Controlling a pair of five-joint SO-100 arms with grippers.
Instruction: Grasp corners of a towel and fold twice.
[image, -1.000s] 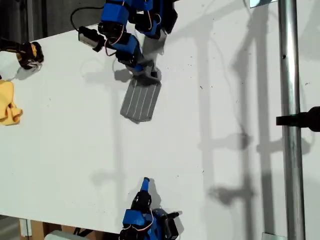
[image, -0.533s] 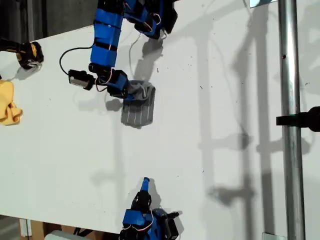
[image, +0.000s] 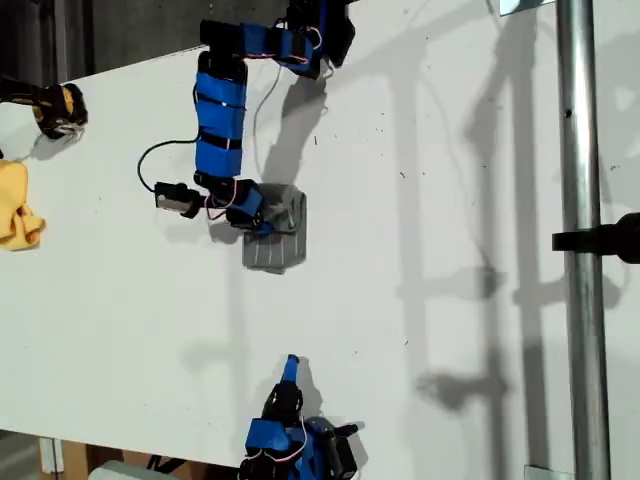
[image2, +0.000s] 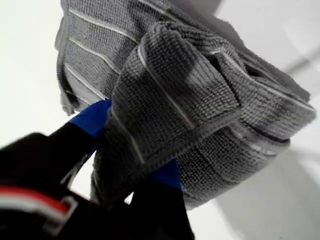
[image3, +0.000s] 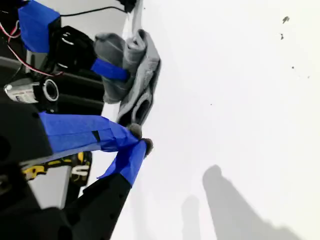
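**First gripper pinches the bunched towel mid-table**

You have my first gripper (image: 262, 222) pressed together on the towel (image: 278, 238), which sits on the white table (image: 420, 330) a little toward the exterior view's left of centre and in its upper half. In the first wrist view the towel (image2: 190, 100) is bunched and doubled over itself, its grey folds and thin white stripes draped across the blue jaw tips, so you cannot pick out a separate corner. In the exterior view the lower part of the cloth lies flat on the table below the gripper.

My second gripper (image: 291, 366) rests near the bottom edge of the exterior view, well apart from the towel. Its wrist view shows the blue fingertips (image3: 131, 136) touching each other with nothing between them, and the towel (image3: 134, 75) beyond.

A yellow cloth (image: 16, 205) lies at the exterior view's left edge, and a metal pole (image: 580, 240) runs down its right side.
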